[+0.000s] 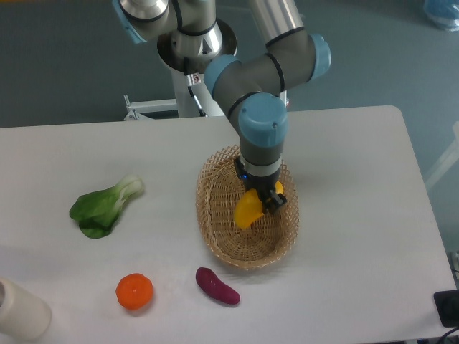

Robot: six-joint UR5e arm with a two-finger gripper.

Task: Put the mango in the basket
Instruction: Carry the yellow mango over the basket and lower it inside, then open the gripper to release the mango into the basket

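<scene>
The yellow-orange mango [248, 208] hangs over the middle of the oval tan wicker basket [215, 229], held from above. My gripper [258, 199] is shut on the mango, with its fingers partly hidden behind the fruit and the wrist above. The mango sits above the basket's inside, near its centre, tilted with its lower end pointing down-left. Whether it touches the basket floor I cannot tell.
A green leafy vegetable [105, 206] lies at the left of the table. A round orange fruit [135, 292] and a dark purple oblong vegetable [217, 286] lie in front of the basket. A white cylinder [20, 310] stands at the front left corner.
</scene>
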